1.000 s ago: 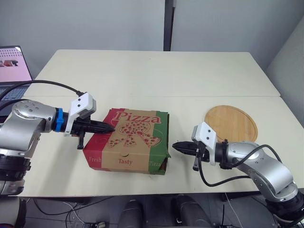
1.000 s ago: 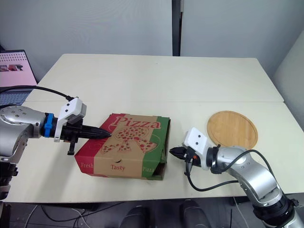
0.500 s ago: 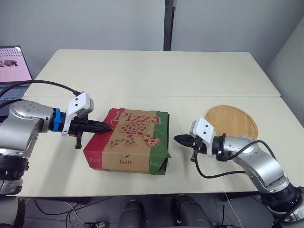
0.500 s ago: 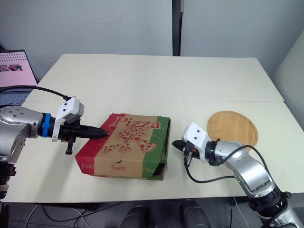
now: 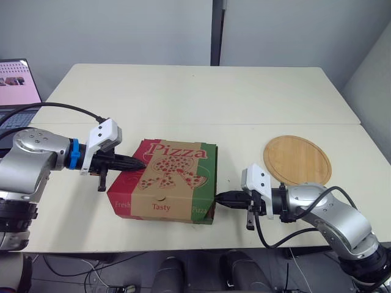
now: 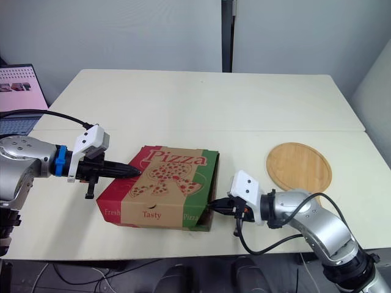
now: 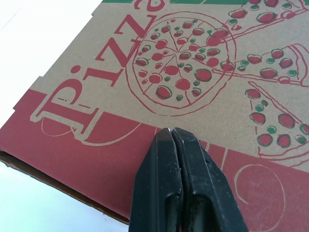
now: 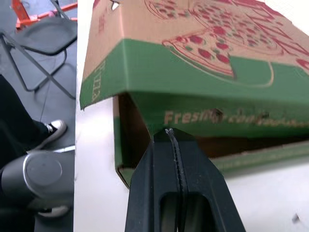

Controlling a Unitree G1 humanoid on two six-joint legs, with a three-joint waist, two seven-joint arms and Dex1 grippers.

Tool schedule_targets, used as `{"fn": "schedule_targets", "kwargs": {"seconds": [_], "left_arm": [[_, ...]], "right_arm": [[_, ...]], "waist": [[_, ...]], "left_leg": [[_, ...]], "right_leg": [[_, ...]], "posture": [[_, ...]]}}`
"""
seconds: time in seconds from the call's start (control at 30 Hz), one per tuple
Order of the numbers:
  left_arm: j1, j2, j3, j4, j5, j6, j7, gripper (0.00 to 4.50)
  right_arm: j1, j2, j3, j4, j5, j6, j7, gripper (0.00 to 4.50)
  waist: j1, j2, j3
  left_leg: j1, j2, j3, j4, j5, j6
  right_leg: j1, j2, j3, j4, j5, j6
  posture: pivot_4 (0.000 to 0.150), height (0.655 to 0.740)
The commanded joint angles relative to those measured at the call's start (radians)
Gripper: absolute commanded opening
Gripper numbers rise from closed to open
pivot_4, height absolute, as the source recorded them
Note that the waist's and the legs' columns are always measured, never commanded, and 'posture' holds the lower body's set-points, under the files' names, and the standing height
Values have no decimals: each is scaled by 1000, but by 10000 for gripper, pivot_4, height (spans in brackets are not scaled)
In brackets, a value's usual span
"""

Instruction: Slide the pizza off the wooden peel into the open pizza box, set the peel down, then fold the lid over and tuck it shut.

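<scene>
Left tool [image 7: 170, 131] pinched shut on nothing, tips laid on the red band of the lid [image 5: 174, 165] near its left edge, by the look of it pinning the lid down. Right tool [image 8: 169, 131] likewise closed and empty, tips at the green side flap [image 8: 193, 87] near the front right corner, right at the dark gap beneath it. Step in hand judged to be the tuck on the right side. To do it well: steady downward pressure on the left, to stop the pizza box [image 5: 162, 206] skating across the surface [image 5: 195, 97]. Push the flap inward low and level, never upward, to avoid lifting the lid. Go slowly, thin card being prone to buckling under a point. Flap standing slightly proud of the wall at that corner, so judged not yet seated. Box closed over, contents hidden. Pizza presumably inside, but not confirmable from here. Wooden peel [image 5: 297, 160] lying bare on the surface, right of the box and well apart from it.
</scene>
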Motion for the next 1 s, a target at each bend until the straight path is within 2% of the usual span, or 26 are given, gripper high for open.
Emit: {"fn": "schedule_targets", "kwargs": {"seconds": [0.03, 0.2, 0.37, 0.43, 0.53, 0.63, 0.77, 0.87, 1.0], "left_arm": [[6, 0, 16, -23, -2, -5, 8, 163], [11, -4, 24, -36, -14, 2, 9, 163], [33, 12, 17, -75, -19, -6, -18, 0], [35, 11, 16, -81, -18, -7, -19, 0], [23, 3, 15, -77, -20, -1, -16, 0], [17, 2, 13, -74, -22, 1, -19, 0], [14, 5, 10, -81, -23, 0, -27, 0], [15, 4, 14, -107, -36, 13, -29, 0], [25, 5, 14, -155, -50, 23, -34, 0]], "right_arm": [[17, -68, -24, -44, -16, -26, 23, 0], [53, -156, -179, -64, 65, -34, 61, 0], [16, -164, -287, -121, 203, 25, 59, 15080], [-4, -146, -266, -163, 236, 43, 39, 22289], [-39, -106, -151, -218, 185, 36, -8, 32435], [-71, -80, -38, -222, 104, 13, -42, 32435], [-104, -49, 112, -138, -77, -88, -72, 32435], [-115, -31, 159, -92, -155, -146, -78, 32435], [-120, 11, 165, -66, -182, -153, -86, 32435]], "waist": [[1, 0, 0], [4, 0, 0], [1, 0, 0], [1, 0, 0], [0, 0, 0], [0, 0, 0], [0, 0, 0], [1, 0, 0], [2, 0, 0]], "left_leg": [[0, 0, 0, 0, 0, 0], [0, 0, 0, 0, 0, 0], [0, 0, 0, 0, 0, 0], [0, 0, 0, 0, 0, 0], [0, 0, 0, 0, 0, 0], [0, 0, 0, 0, 0, 0], [0, 0, 0, 1, 0, 0], [0, 0, 0, 1, 0, 0], [0, 0, 0, 1, 0, 0]], "right_leg": [[0, 0, 0, 0, 0, 0], [0, 0, 0, 0, 0, 0], [0, 0, 0, 0, 0, 0], [0, 0, 0, 0, 0, 0], [0, 0, 0, 0, 0, 0], [0, 0, 0, 0, 0, 0], [0, 0, 0, 0, 0, 0], [0, 0, 0, 0, 0, 0], [0, 0, 0, 0, 0, 0]], "posture": [[1500, 7400], [1500, 7400], [1500, 7400], [1500, 7400], [1500, 7400], [1500, 7400], [1500, 7400], [1500, 7400], [1500, 7400]]}}
